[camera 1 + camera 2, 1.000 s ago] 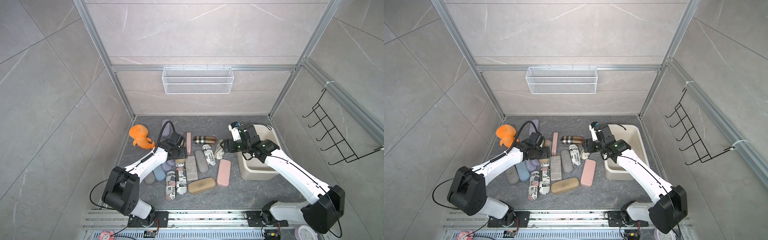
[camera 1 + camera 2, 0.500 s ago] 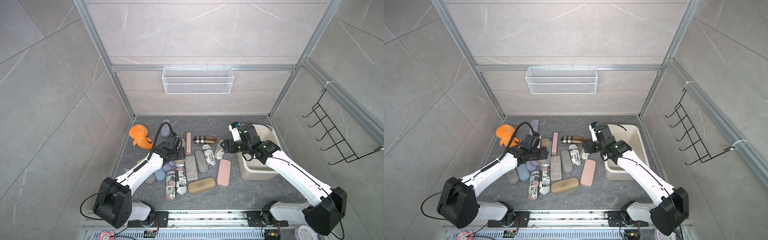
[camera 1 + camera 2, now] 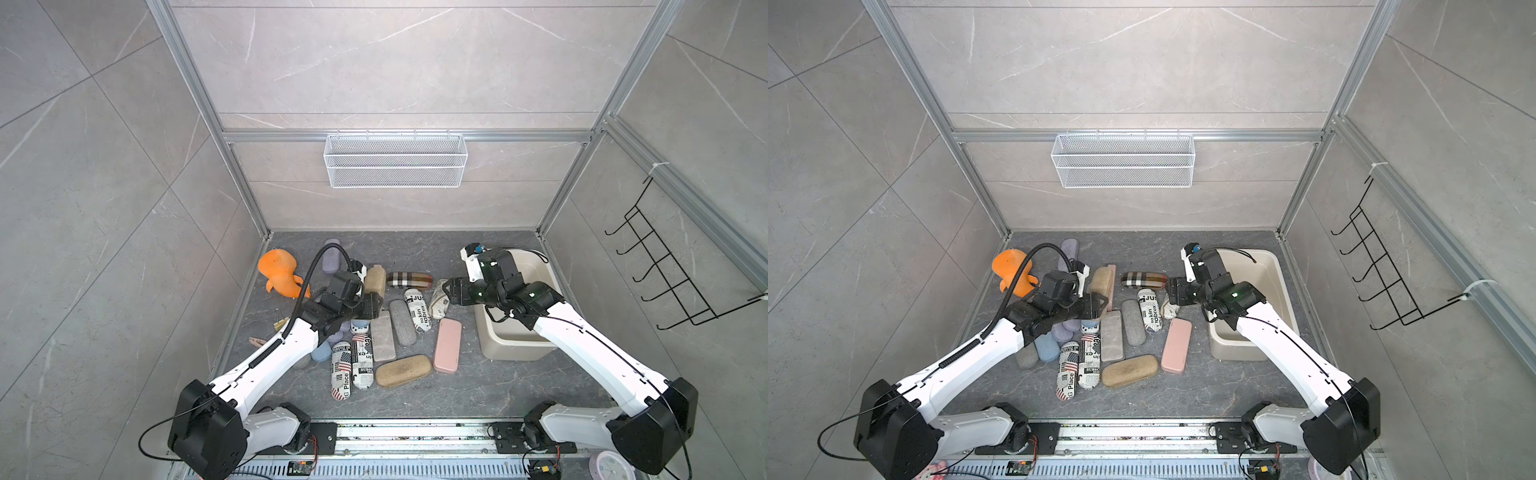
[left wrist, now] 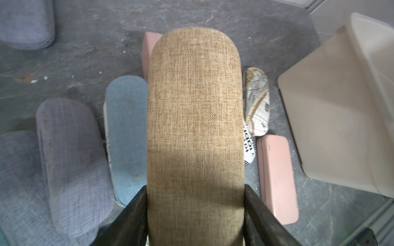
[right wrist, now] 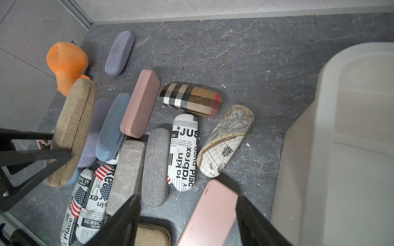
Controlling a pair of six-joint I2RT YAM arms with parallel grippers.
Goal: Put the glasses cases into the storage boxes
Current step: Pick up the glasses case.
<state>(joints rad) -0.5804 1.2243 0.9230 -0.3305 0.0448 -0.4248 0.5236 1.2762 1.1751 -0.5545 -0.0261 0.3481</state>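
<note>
Cream-beige plastic storage tub [image 3: 509, 349], one, round-cornered, stands against the right wall, partly covered by the right arm. Left of it the oblong fabric and printed glasses cases [image 3: 402, 328] crowd the grey marbled floor [image 3: 415, 249], roughly sixteen; several hide under the left arm. The left gripper [image 4: 195, 189] is clamped on a tan woven case [image 4: 195, 117] above the pile. The right gripper [image 5: 187, 200] hangs, jaws apart, over a smooth pink case [image 5: 210, 210]. Floor by the back wall lies bare.

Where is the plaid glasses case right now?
In both top views the plaid case lies flat on the floor at the pile's far edge, just behind a newspaper-print case, with the map-print case by its right end.
</note>
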